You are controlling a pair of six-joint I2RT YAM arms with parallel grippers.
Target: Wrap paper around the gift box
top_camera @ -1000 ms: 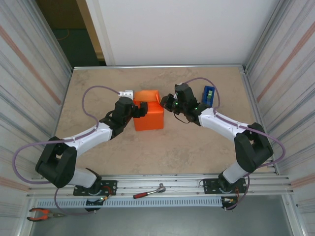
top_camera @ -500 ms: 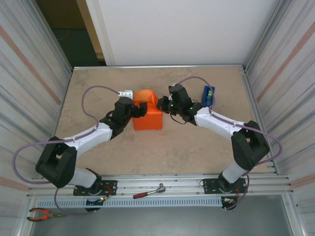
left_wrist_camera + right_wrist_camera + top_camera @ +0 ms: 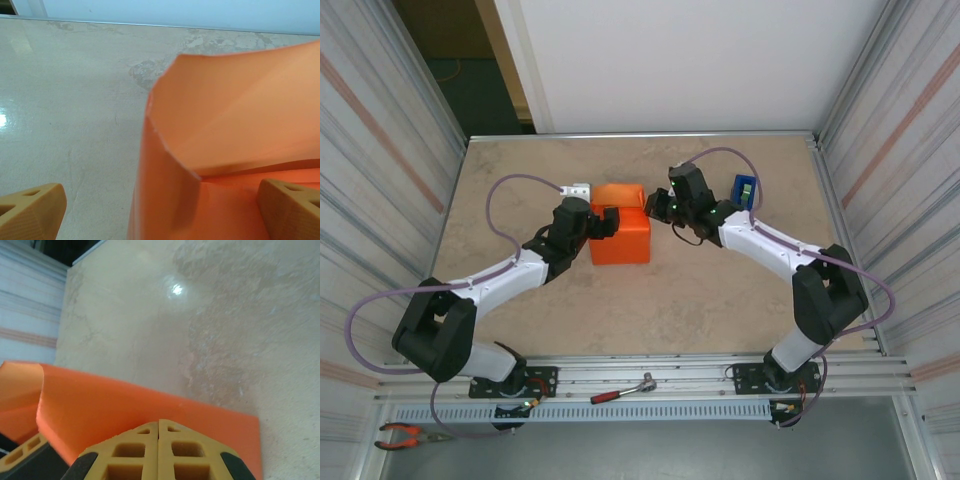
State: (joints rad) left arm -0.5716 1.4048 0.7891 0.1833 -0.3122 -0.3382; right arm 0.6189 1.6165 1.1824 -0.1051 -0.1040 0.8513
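Left jaws [image 3: 160, 215]: spread wide, straddling the left end of the orange parcel. Right-hand finger [image 3: 292, 210] sits on the paper [image 3: 235, 115]; left-hand finger [image 3: 30, 212] hangs over bare tabletop [image 3: 65, 100]. Nothing pinched. A loose flap stands up between them, creased at its foot, curling open at the top

Right jaws [image 3: 159, 440]: pressed together, nothing seen between them. Tips at the right end of the parcel, orange paper [image 3: 125, 405] just beyond; touching or just clear, cannot tell

From above: left jaws [image 3: 605, 222] and right jaws [image 3: 655, 207] close on the parcel from either side. The paper [image 3: 620, 240] is already folded into a blocky shape, lying a little left of centre and nearer the far edge of the tabletop than the near one. No pink showing anywhere; gift box presumably inside, fully covered

Blue tape dispenser [image 3: 744, 190] stands towards the far right corner, just beyond the right arm, apart from the parcel

Step in hand, as judged: closing the ends. Body looks wrapped; the left-end flap is not yet laid down

Next move calls for: press the standing flap flat against the box end without shoving the parcel sideways, so the right jaws should brace the opposite end. Thin paper will likely spring back unless held or taped
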